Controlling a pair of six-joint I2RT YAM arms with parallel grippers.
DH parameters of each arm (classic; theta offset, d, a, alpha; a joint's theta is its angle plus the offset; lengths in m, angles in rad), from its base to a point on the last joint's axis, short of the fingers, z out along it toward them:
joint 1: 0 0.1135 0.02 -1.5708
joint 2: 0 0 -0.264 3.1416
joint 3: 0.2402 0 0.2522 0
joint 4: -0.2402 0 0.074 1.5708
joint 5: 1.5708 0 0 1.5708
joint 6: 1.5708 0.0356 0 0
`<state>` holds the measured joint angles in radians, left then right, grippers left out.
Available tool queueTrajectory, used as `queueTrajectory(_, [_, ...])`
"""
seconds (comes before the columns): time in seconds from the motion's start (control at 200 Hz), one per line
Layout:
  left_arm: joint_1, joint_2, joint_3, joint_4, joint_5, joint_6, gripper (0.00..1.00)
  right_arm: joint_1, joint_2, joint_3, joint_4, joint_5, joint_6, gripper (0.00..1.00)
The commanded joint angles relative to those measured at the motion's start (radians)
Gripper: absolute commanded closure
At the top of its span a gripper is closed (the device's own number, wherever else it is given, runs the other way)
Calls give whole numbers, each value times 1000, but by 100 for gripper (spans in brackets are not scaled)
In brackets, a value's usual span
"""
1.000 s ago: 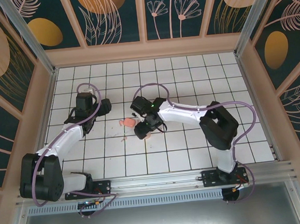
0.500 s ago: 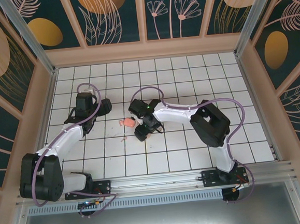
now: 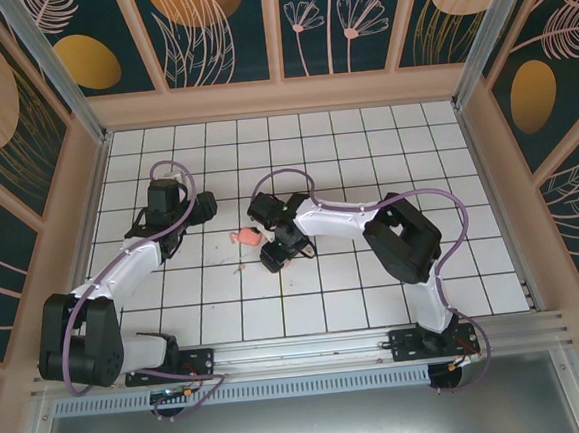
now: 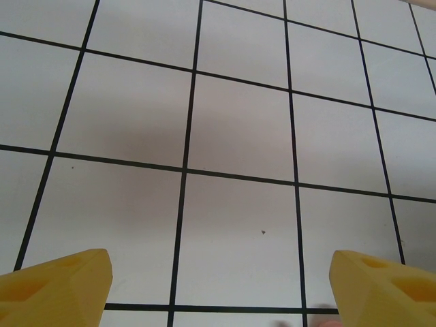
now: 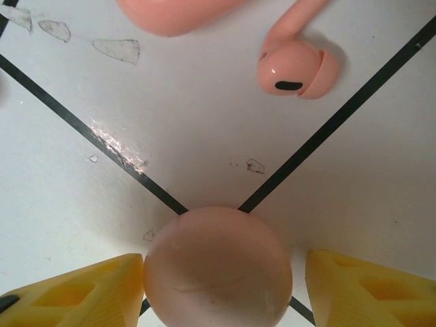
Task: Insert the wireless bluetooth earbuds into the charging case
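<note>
The salmon-pink charging case [image 3: 243,237] lies on the tiled floor between the arms, and its near edge [image 5: 177,13] runs along the top of the right wrist view. One pale-pink earbud [image 5: 296,68] with a stem lies just beside it, and a tiny pink piece [image 3: 238,269] lies a little nearer. My right gripper [image 3: 275,258] [image 5: 225,272] is low over the floor, open around a round pink disc [image 5: 218,262]. Its left finger touches the disc, while the right one stands a little apart. My left gripper [image 3: 206,205] [image 4: 218,272] hovers open over bare tiles.
White tiles with black grid lines [image 4: 184,170] cover the floor. Wooden walls [image 3: 280,97] with patterned panels close it in on three sides. Scuffs and bits of clear film [image 5: 116,49] mark the tiles near the case.
My right gripper's jaws have narrowed around the pink disc, and that arm's elbow has swung left. The left arm has stayed put.
</note>
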<state>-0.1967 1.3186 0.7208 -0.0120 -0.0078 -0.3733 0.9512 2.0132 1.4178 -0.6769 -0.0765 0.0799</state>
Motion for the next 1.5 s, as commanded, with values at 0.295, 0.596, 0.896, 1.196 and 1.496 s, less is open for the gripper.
queueTrajectory(0.295, [0,10,17,-13,31,-10,18,8,15,-42,25,-4,4,38])
queueTrajectory(0.596, [0,3,15,-1,64,1,21,0,-46,-89,74,-8,49,46])
queueTrajectory(0.896, [-12,-142,-147,326,304,40,30,-99,-324,-267,397,-106,284,47])
queueTrajectory(1.196, [-132,-336,-366,757,403,130,35,-220,-635,-538,960,-161,649,49])
queueTrajectory(1.496, [-260,-299,-366,857,434,212,35,-217,-668,-574,1182,-228,813,49])
